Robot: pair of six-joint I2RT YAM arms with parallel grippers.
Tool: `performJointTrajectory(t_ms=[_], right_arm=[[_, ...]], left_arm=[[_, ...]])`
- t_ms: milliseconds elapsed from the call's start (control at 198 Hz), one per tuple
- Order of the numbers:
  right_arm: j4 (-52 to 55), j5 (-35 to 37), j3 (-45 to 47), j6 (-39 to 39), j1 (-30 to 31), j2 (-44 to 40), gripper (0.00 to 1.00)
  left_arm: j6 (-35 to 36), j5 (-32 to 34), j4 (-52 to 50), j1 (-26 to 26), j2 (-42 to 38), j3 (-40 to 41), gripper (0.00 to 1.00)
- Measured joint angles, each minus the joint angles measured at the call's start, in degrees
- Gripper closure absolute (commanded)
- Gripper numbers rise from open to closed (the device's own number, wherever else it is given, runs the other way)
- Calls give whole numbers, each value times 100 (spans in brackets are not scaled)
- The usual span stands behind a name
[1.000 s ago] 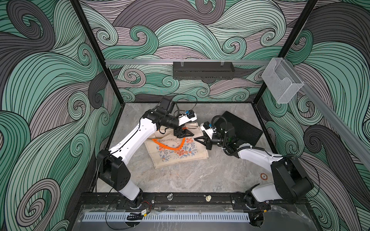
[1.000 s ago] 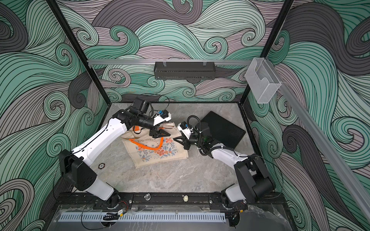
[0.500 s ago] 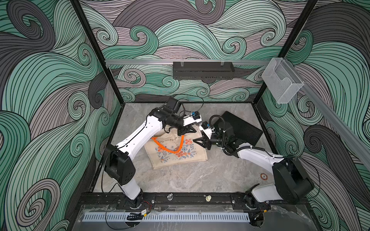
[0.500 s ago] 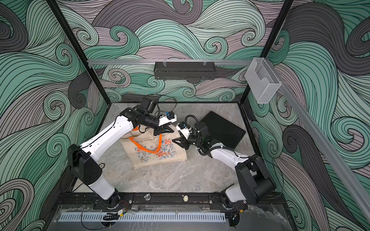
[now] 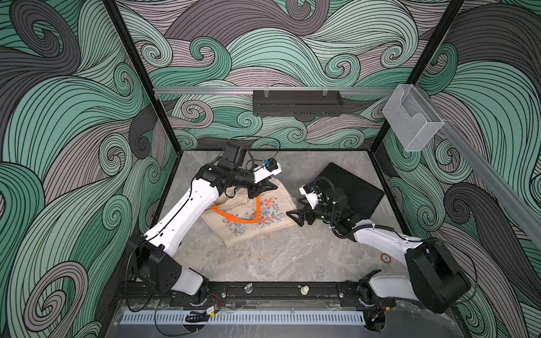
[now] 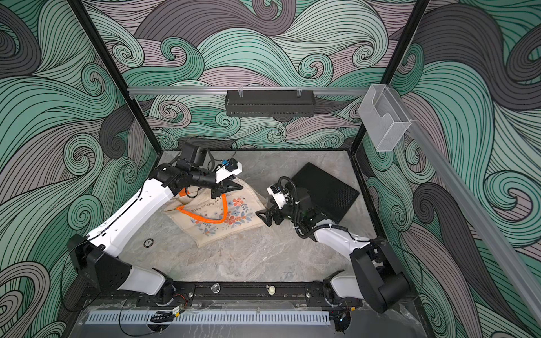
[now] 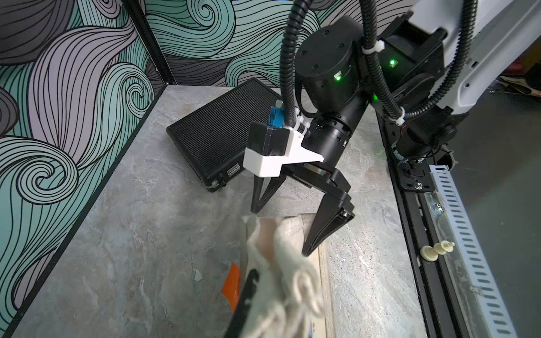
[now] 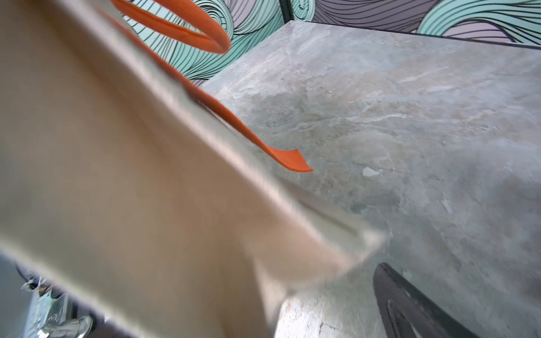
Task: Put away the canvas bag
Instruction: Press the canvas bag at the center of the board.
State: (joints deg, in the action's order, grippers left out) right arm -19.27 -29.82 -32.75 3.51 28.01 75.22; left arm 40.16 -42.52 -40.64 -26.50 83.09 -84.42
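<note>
Comparing against one second ago: the left gripper was then held spread above the far edge of the beige rectangular canvas bag. Its jaws are now pressed together on a bunch of cloth at that edge, and the left arm has been raised a little. In the left wrist view the gathered cream fabric is seen bunched against one dark finger.

The right gripper was clamped on the bag's right edge a second ago and has since been released. Its jaws are now spread wide, just at that edge. In the left wrist view one of its fingertips is seen over the bag's corner and the other beyond it, above the table; contact cannot be told.

Task object: the canvas bag is located near the middle of the grey marbled table, between the two arms. A flat black ribbed box lies behind the right gripper.
- Printed face is turned up: red-and-blue floral print, one line of dark cursive lettering.
- The bright orange handles are laid in a loop across that face.
- The far right portion is drawn up by the left grip; the near portion hangs down.
- In the right wrist view the cloth is blurred and fills most of the frame.
</note>
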Motion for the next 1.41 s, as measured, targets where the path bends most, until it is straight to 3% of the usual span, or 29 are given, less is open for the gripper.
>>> performJointTrajectory(t_ms=[207, 297, 539, 726, 867, 938, 968, 1023, 1104, 1281, 1407], right_arm=[[-22, 37, 354, -42, -7, -450, 0], [-42, -168, 372, -146, -7, -409, 6], [-175, -562, 181, 411, -66, -76, 41], [-385, -863, 385, 310, -22, -131, 84], [-232, -1008, 378, -380, 157, -319, 95], [-142, -990, 378, -796, 308, -435, 92], [-136, -975, 378, -951, 358, -472, 87], [-138, -931, 376, -1169, 398, -509, 59], [-96, -787, 376, -1462, 426, -514, 32], [256, -162, 382, -1751, 424, -789, 12], [520, 90, 365, -1744, 389, -1416, 8]], left_arm=[[-42, -101, 133, 15, -17, 66, 100], [-74, -184, 138, 22, -55, 68, 100], [-131, -258, 232, 52, -177, 68, 100], [-140, -302, 214, 52, -177, 68, 100], [-109, -358, 140, 125, -177, 31, 100], [-85, -448, 55, 227, -177, -20, 100], [-74, -505, 2, 291, -177, -52, 100], [-55, -632, -144, 389, -142, -142, 100], [33, -809, -431, 474, -7, -372, 100], [354, -1005, -990, 509, 201, -748, 100], [527, -1060, -1300, 608, 199, -874, 100]])
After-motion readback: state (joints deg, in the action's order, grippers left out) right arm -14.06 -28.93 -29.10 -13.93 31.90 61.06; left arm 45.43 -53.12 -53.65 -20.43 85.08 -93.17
